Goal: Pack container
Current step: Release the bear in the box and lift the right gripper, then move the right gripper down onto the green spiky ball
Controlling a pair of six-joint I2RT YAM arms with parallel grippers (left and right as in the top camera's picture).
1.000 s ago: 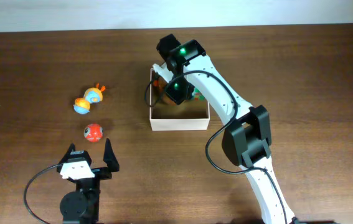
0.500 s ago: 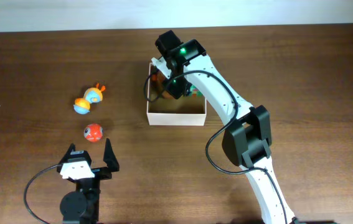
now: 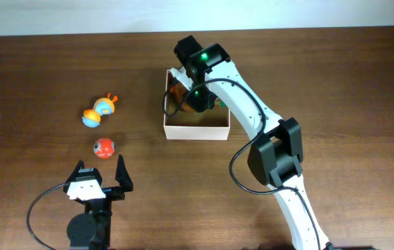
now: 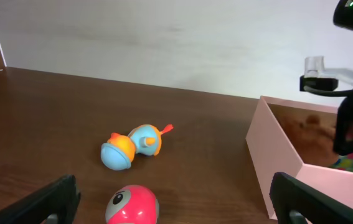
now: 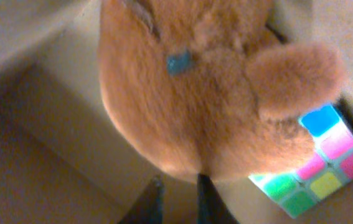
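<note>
The container point(image 3: 197, 132), a white-walled square box with a tan floor, sits at the middle of the table; its near wall point(image 4: 282, 155) also shows in the left wrist view. My right gripper point(image 5: 179, 196) is down inside it, jaws open by a narrow gap with only box floor between them. Just past its fingertips lies a brown plush toy point(image 5: 195, 93), beside a pastel puzzle cube point(image 5: 316, 158). My left gripper point(image 3: 101, 165) stands wide open near the front edge, empty, with a red ball toy point(image 4: 132, 206) just ahead of it.
A blue and orange toy point(image 3: 98, 111) lies left of the container, and the red ball toy point(image 3: 103, 147) sits nearer to me. The right arm point(image 3: 252, 118) reaches over the container from the front right. A pale wall point(image 4: 164, 37) runs behind the table.
The container has slid slightly left and away under the right arm. The right jaws have parted a little. The left arm has not moved.
</note>
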